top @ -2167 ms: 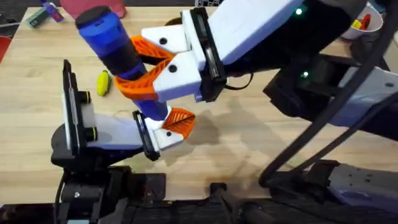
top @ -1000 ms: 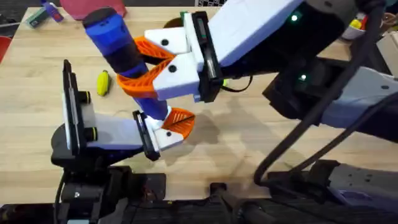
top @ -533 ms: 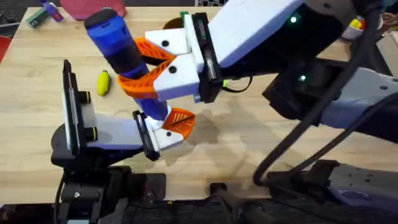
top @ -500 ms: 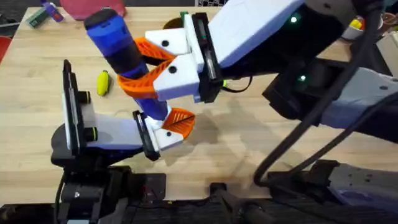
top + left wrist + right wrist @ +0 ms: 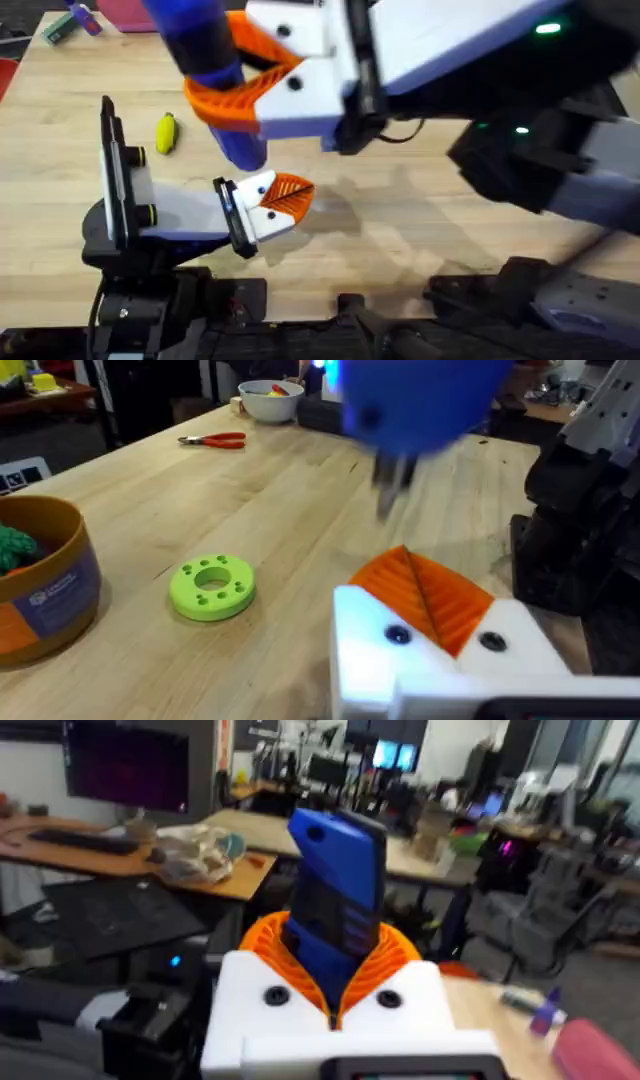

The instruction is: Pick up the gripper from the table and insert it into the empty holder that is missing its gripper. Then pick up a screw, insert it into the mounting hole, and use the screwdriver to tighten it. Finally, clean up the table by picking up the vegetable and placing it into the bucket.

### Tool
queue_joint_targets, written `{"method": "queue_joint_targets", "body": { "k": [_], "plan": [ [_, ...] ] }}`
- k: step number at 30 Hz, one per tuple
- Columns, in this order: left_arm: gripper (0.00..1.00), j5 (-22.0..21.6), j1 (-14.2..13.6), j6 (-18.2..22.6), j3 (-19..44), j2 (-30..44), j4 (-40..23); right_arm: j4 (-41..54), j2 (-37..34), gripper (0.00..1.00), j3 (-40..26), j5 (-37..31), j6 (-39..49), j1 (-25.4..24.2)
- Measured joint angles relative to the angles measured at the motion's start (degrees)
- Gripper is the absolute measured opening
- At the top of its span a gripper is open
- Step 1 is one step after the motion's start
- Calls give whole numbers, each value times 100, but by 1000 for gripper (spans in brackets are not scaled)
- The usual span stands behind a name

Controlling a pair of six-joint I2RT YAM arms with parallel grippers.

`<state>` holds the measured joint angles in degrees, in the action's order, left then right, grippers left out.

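Observation:
My right gripper [image 5: 243, 82] is shut on the blue screwdriver [image 5: 205, 48], high above the table and large under the overhead camera. In the right wrist view the screwdriver [image 5: 335, 900] stands between the orange ribbed pads [image 5: 385, 960]. Its thin metal tip [image 5: 393, 480] hangs a little above the orange gripper [image 5: 425, 595], which sits in the white holder [image 5: 450, 660] on the left arm's claw. From overhead, that orange gripper [image 5: 288, 192] and holder [image 5: 262, 217] are at the lower left. The yellow vegetable [image 5: 166, 132] lies on the table beyond them. The bucket [image 5: 40, 595] holds a green toy.
A green ring [image 5: 212, 585] lies on the wood near the bucket. Red-handled pliers [image 5: 215, 440] and a white bowl [image 5: 268, 400] sit farther off. Small green and purple items [image 5: 70, 22] rest at the table's far left corner.
The right arm has risen towards the camera with the screwdriver. Its tip has come up off the holder. The left arm and the vegetable have stayed put.

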<state>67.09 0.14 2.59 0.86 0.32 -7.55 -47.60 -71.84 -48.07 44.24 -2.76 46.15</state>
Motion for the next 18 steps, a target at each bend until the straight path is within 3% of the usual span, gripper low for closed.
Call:
{"method": "queue_joint_targets", "body": {
  "k": [3,6,12,18],
  "plan": [
    [6,0,0,0,0,-2,-2,36,325,22,-2,-65,0,-56],
    [6,0,0,0,0,0,0,658,548,22,-129,-80,-2,-192],
    [6,-2,0,0,0,-1,-2,3768,539,22,-1204,-220,157,-798],
    [6,-1,0,0,0,0,-2,6838,524,22,-2620,-1014,866,-1612]
  ]
}}
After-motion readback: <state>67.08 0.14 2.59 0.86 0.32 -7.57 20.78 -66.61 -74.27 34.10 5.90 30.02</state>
